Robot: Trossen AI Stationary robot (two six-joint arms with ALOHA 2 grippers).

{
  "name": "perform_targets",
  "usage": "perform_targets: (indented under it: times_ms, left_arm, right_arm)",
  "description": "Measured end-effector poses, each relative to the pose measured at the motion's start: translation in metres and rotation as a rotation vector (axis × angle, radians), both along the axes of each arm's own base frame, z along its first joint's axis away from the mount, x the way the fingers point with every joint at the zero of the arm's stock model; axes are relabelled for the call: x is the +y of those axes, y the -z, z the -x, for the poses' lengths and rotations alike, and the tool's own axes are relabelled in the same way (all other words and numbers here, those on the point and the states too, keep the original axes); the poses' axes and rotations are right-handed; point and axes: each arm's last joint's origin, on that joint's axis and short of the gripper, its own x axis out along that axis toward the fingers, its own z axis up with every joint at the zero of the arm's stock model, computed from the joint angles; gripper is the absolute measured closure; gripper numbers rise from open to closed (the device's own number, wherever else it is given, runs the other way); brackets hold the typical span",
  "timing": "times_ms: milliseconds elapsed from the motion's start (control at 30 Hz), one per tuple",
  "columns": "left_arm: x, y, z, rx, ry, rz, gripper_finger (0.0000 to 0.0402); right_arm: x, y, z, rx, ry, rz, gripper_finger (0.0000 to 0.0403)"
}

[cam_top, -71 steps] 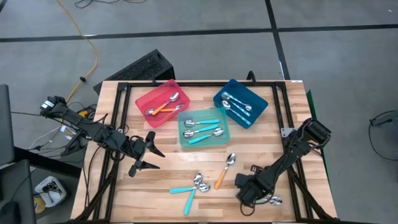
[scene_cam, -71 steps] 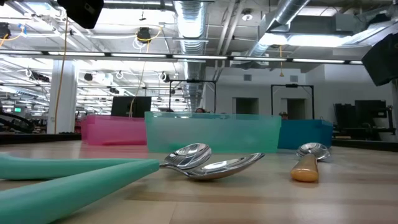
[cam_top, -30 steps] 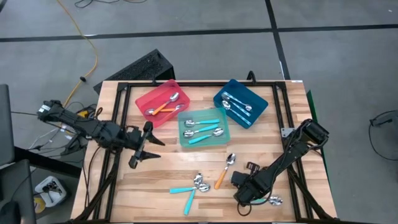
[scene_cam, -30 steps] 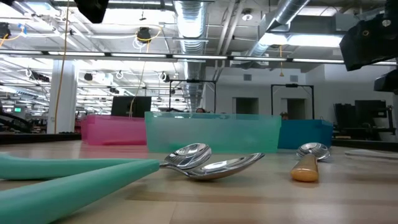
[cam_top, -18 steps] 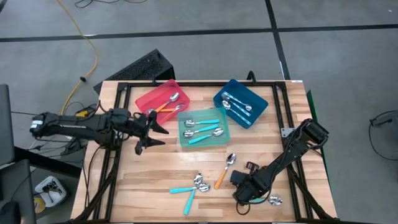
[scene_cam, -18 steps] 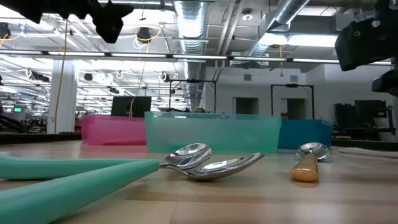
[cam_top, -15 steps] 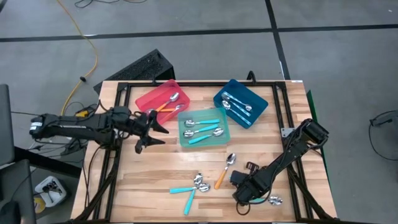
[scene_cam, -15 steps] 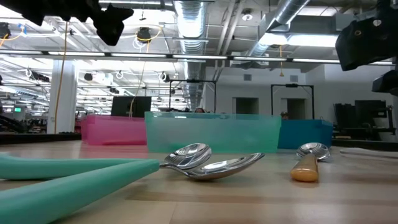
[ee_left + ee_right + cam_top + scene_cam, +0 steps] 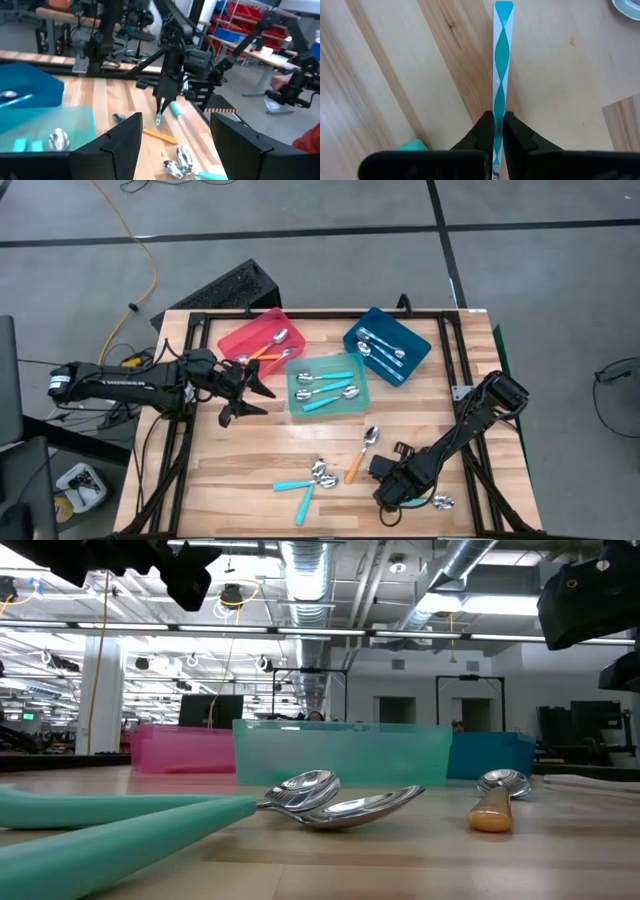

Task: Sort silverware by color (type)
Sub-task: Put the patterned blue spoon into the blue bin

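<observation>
Two tools: my right tool [image 9: 498,125] is pinched on a teal-handled spoon [image 9: 502,60], my left tool [image 9: 243,393] spread wide and empty.
My right tool hangs over the bench [image 9: 260,455] near its front right, beside a loose orange-handled spoon [image 9: 361,454]. My left tool hovers by the red tray [image 9: 235,340] and teal tray [image 9: 362,394]. Three teal spoons [image 9: 300,486] lie loose at front; other spoons sit in those trays and the blue tray [image 9: 418,350].

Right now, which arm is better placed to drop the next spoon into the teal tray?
Right. The right gripper is shut on a teal-handled spoon near the table's front. The left gripper hovers open and empty beside the teal tray, so it would first need to fetch a spoon.
</observation>
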Motion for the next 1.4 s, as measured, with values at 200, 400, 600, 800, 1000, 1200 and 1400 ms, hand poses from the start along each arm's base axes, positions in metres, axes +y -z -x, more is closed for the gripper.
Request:
perform_targets:
  times_ms: [200, 400, 600, 800, 1000, 1200, 1400]
  left_arm:
    - [-0.001, -0.003, 0.0, -0.042, 0.044, -0.035, 0.0184]
    - [-0.008, -0.013, 0.001, -0.15, 0.185, -0.026, 0.0184]
    - [-0.009, -0.02, 0.003, -0.223, 0.205, -0.038, 0.0184]
    - [-0.008, -0.017, 0.002, -0.189, 0.155, -0.034, 0.0184]
    - [-0.007, -0.017, 0.002, -0.18, 0.121, -0.025, 0.0184]
    - [-0.005, -0.017, 0.0, -0.176, 0.045, -0.017, 0.0184]
    - [-0.008, -0.025, 0.001, -0.258, 0.098, -0.012, 0.0184]
  right_arm:
    - [0.0, 0.0, 0.0, -0.001, -0.001, 0.0, 0.0359]
    - [-0.001, 0.0, -0.002, -0.013, -0.012, 0.014, 0.0359]
    - [-0.001, -0.001, -0.004, -0.039, -0.023, 0.005, 0.0359]
    - [0.001, -0.002, -0.009, -0.104, -0.022, 0.01, 0.0359]
    - [-0.001, -0.008, -0.013, -0.148, -0.033, -0.007, 0.0359]
    - [-0.007, -0.025, -0.014, -0.234, -0.019, 0.018, 0.0359]
    - [-0.01, -0.047, -0.012, -0.366, -0.003, 0.053, 0.0359]
